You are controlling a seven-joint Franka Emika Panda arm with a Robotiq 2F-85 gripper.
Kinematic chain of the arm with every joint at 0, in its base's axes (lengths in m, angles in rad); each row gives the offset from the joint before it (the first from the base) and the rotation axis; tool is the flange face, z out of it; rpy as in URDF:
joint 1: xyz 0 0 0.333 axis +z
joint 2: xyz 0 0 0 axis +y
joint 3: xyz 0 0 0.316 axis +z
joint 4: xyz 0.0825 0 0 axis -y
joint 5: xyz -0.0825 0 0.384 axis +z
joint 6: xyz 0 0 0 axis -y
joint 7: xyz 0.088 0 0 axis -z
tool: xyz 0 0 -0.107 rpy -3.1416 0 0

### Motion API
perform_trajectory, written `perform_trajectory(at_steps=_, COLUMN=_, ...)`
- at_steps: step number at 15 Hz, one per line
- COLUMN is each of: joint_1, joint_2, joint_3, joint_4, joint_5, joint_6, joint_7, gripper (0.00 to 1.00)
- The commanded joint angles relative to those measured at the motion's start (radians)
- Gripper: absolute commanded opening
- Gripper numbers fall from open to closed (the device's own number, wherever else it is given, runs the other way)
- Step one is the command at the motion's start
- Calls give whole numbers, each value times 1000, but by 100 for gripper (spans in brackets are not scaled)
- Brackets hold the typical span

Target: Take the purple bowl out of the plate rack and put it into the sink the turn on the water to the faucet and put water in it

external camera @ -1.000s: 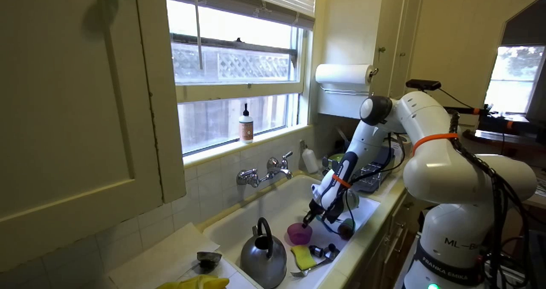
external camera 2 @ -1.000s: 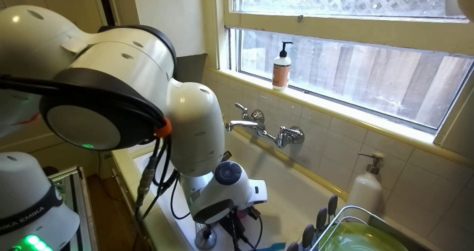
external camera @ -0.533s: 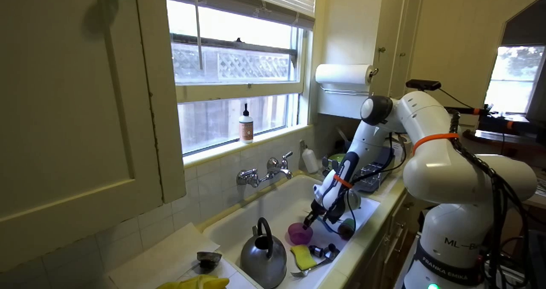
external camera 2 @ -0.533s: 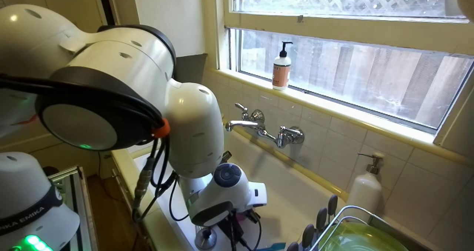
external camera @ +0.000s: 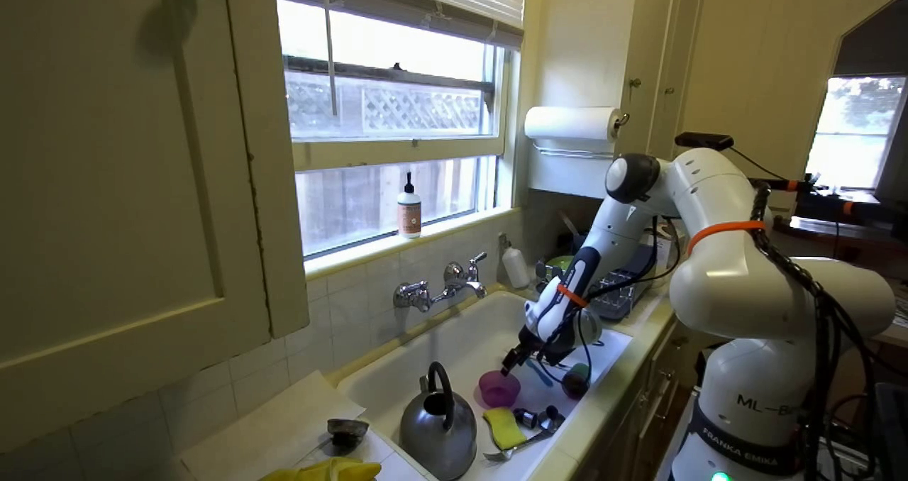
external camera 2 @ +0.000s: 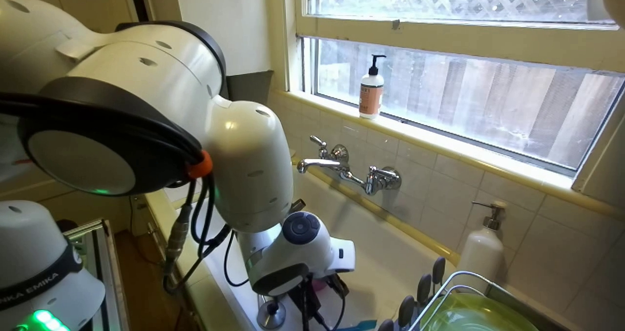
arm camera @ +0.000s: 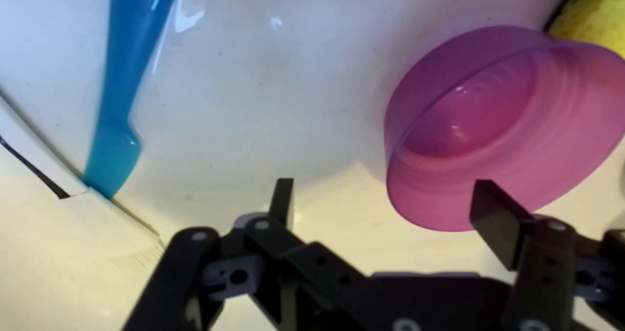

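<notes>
Free to pass over bare sink [arm camera: 263,106] between bowl [arm camera: 503,126] and blue utensil [arm camera: 123,82]. Obstructed beside the bowl by sponge [external camera: 504,428] and kettle [external camera: 440,435]; overhung along one long edge by faucet [external camera 2: 343,167].

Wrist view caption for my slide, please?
Purple bowl, yellow sponge and blue utensil in the white sink, with the open jaws in the foreground.
</notes>
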Motion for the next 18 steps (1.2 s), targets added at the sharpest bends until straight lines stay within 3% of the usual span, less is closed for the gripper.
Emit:
perform_trajectory(at_steps=1, joint_1=-41, joint_2=-82, joint_3=30, joint_4=-85, joint_5=40, joint_6=-54, joint_7=37, gripper=100)
perform_trajectory(at_steps=4, joint_1=-87, joint_2=-149, joint_3=70, joint_4=-139, joint_5=63, joint_6=-108, joint_7=49, gripper=100)
perform_trajectory(at_steps=7, joint_1=-174, joint_2=-218, joint_3=160, joint_4=-181, joint_5=90, joint_6=-236, joint_7=19, gripper=100)
perform_trajectory(at_steps=9, joint_1=-192, joint_2=-275, joint_3=196, joint_4=-185, joint_5=165, joint_6=-361, joint_7=9, gripper=100)
perform_trajectory(at_steps=13, joint_1=-285, joint_2=-395, joint_3=335, joint_4=-171, joint_5=385, joint_6=-636, joint_7=-106, gripper=100)
perform_trajectory(at_steps=16, joint_1=-283, joint_2=-490, joint_3=362, joint_4=-119, joint_5=546, joint_6=-813, joint_7=-199, gripper=100)
perform_trajectory(at_steps=18, joint_1=-222, joint_2=-563, joint_3=312, joint_4=-75, joint_5=619, joint_6=-926, joint_7=-220, gripper=100)
